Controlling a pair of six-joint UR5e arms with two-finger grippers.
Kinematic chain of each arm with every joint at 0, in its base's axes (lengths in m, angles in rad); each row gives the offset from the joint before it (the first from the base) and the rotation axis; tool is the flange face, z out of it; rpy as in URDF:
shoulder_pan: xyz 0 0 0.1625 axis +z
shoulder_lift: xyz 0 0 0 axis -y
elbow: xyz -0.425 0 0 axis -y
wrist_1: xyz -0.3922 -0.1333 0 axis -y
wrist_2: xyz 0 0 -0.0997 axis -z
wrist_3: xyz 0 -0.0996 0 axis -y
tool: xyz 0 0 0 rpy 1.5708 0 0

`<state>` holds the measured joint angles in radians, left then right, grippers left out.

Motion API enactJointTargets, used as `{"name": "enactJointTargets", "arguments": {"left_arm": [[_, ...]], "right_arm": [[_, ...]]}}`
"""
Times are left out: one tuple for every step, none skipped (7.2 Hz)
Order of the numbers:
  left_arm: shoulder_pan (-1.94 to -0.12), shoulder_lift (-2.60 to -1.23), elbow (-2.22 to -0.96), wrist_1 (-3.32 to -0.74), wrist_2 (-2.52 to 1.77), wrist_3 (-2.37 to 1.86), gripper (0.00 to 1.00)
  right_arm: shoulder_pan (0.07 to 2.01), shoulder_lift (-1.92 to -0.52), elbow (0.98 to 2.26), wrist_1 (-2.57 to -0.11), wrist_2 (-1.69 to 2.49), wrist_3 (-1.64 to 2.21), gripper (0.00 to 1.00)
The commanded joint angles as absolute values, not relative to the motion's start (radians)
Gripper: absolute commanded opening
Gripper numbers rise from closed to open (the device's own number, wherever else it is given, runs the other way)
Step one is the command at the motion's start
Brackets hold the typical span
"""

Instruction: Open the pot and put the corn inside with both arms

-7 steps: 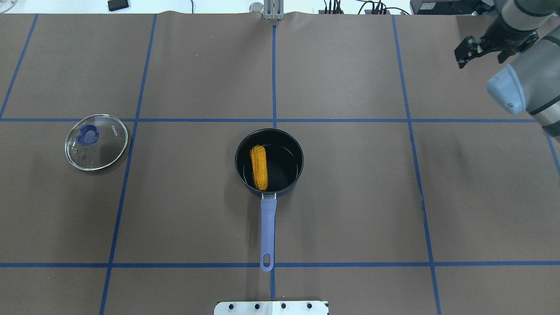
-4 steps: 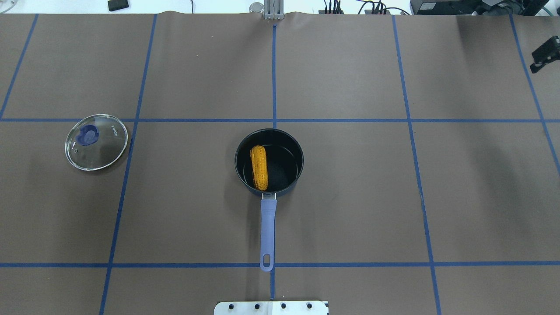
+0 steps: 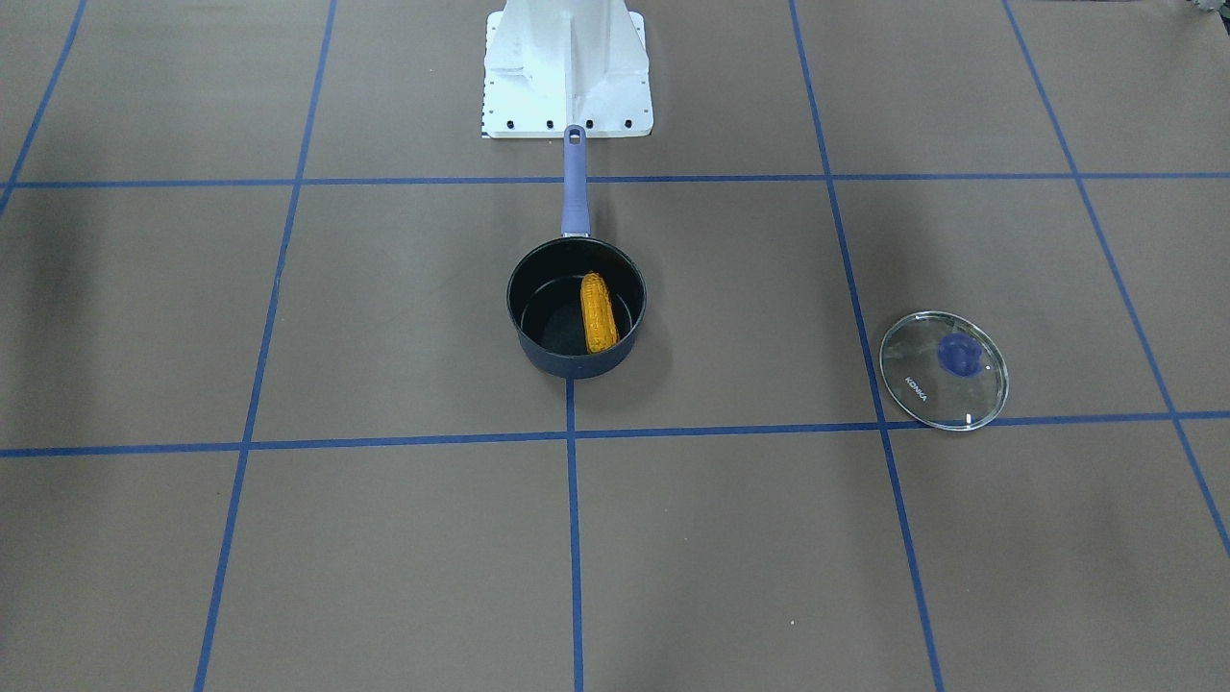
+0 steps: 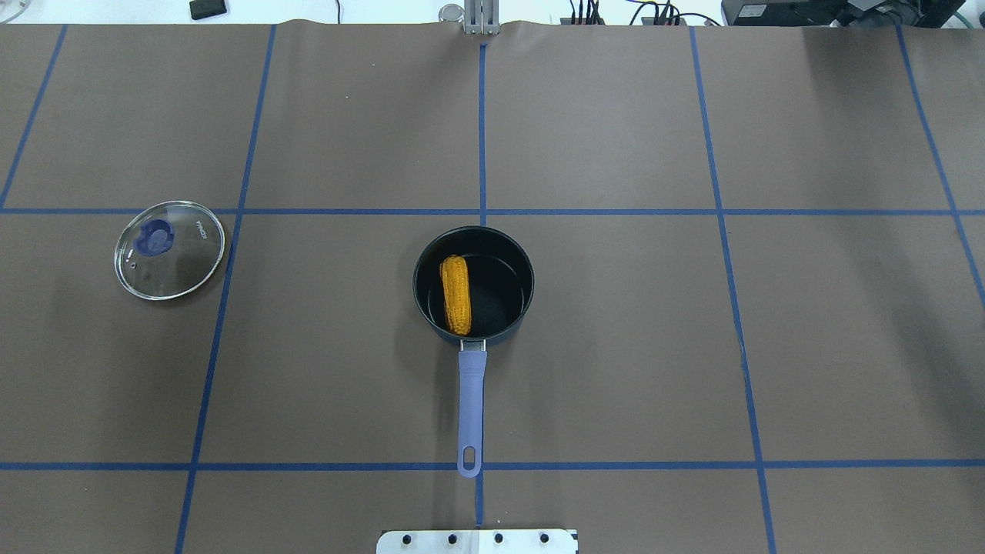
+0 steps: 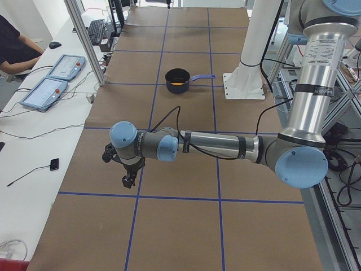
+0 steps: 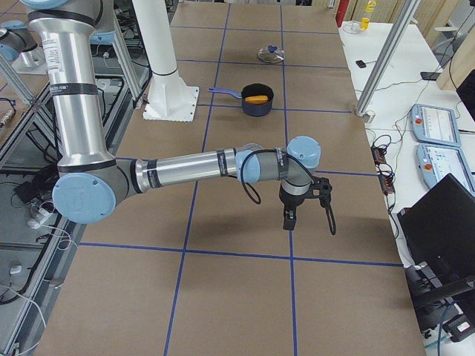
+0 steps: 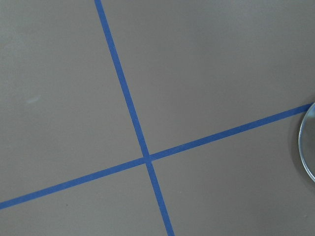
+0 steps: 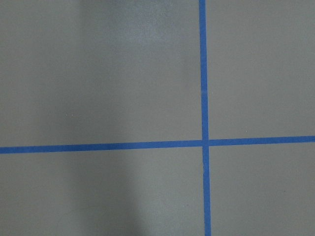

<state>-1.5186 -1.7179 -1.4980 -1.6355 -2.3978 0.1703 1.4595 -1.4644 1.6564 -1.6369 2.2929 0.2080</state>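
The pot [image 4: 502, 298] stands open at the table's middle, its lavender handle [image 4: 472, 400] toward the robot's base. The corn [image 4: 455, 295] lies inside it on the left half, on the right in the front-facing view [image 3: 598, 312]. The glass lid [image 4: 169, 249] lies flat on the table far left, its edge in the left wrist view [image 7: 307, 147]. Both arms are outside the overhead view. The left gripper [image 5: 128, 179] hangs over bare table far from the pot [image 5: 177, 81]. The right gripper [image 6: 288, 220] hangs over bare table far from the pot [image 6: 257, 101]. Both are open.
The white base plate [image 4: 477, 542] sits at the near table edge behind the handle. Blue tape lines grid the brown table cover. Control tablets [image 5: 51, 79] and a person sit beside the table's far side.
The right arm and gripper pulled out of the overhead view at the upper right. The pot, corn and lid have not moved.
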Motion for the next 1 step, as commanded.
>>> {"name": "enactJointTargets", "arguments": {"left_arm": [[-1.519,-1.717,-1.499,-1.632,-2.402,0.17,0.99]], "right_arm": [[1.46,-1.468,1.664,-1.637,2.293,0.209,1.0]]}}
